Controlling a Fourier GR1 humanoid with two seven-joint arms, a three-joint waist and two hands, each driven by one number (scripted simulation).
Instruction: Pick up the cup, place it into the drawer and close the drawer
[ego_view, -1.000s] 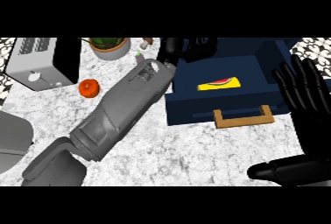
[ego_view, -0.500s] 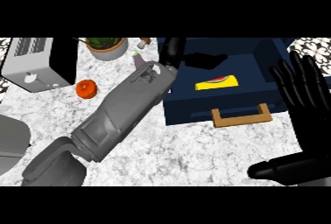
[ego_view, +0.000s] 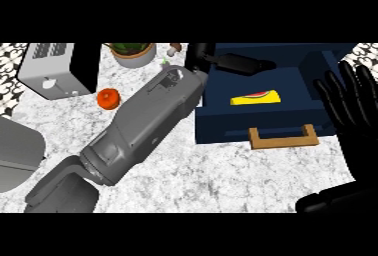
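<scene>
1. One grey rounded object (ego_view: 15, 155) is cut off by the left edge of the frame; what it is cannot be told.
2. One silver toaster (ego_view: 55, 70) is seen at the upper left, on the marbled counter (ego_view: 221, 180).
3. One orange fruit (ego_view: 109, 98) lies just right of the toaster, close beside the left forearm.
4. One potted plant (ego_view: 133, 52) stands at the upper edge, centre-left; a small brown object (ego_view: 173, 49) is seen just right of it, too small to identify.
5. One grey left forearm (ego_view: 140, 130) runs diagonally from the lower left to the upper centre and hides much of the counter behind it.
6. The left hand (ego_view: 240, 62) is seen at the upper centre, above the far rim of the drawer. Its fingers are held straight and together; the hand is empty, as the cup is in the drawer.
7. One dark blue drawer (ego_view: 258, 115) stands open right of centre, with one wooden handle (ego_view: 284, 137) on its near face.
8. One yellow cup with a red melon picture lies inside the drawer.
9. The right hand (ego_view: 354, 105) is shown at the right edge, fingers straight, spread and pointing upward, apart from the drawer.
</scene>
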